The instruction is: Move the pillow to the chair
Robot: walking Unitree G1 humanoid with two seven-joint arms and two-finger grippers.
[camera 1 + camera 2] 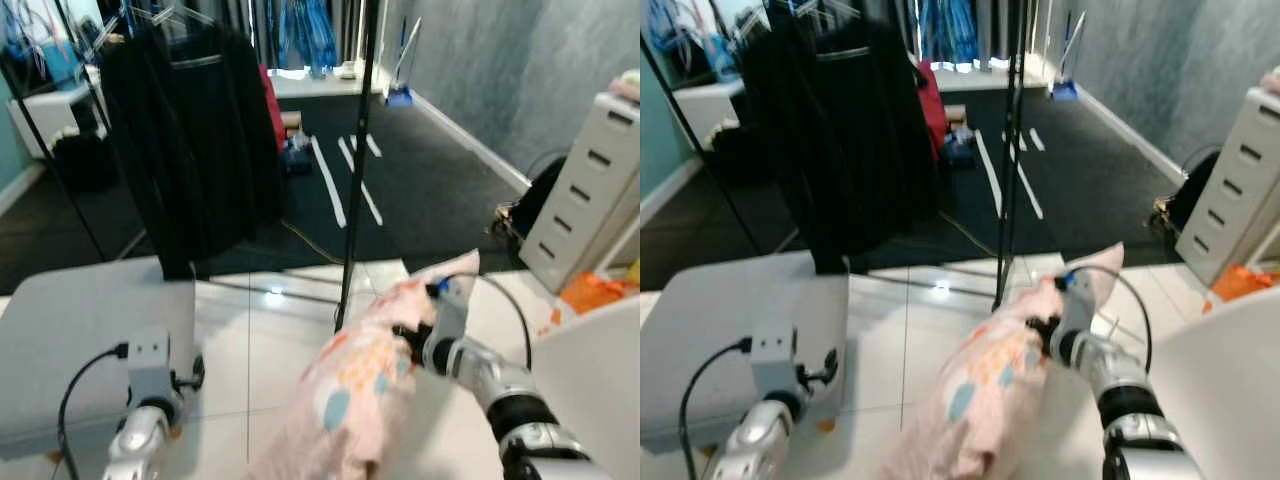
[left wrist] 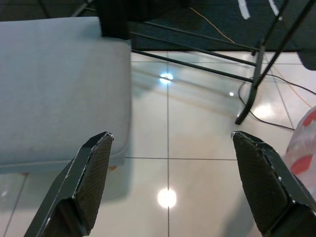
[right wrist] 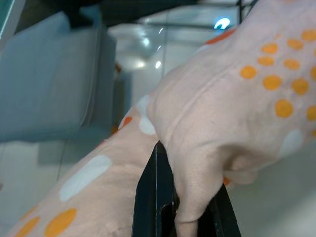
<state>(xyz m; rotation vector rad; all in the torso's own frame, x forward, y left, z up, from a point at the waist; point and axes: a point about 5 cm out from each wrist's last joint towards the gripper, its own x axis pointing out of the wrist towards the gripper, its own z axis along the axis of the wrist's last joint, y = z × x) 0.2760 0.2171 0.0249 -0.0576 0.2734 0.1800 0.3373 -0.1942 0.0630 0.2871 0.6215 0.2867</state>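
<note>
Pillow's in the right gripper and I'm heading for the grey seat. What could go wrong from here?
1. The right gripper pinches only a small fold of the pillow; most of it hangs below, so it may slip out.
2. The black rack legs and a cable lie on the tiles between the pillow and the grey chair seat; the hanging end could snag.
3. The left gripper is open beside the seat and could get in the way.

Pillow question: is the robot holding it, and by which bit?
Yes. The right claw pinches a bunched fold of the pillow near its upper end. The left claw is open, holding nothing.
</note>
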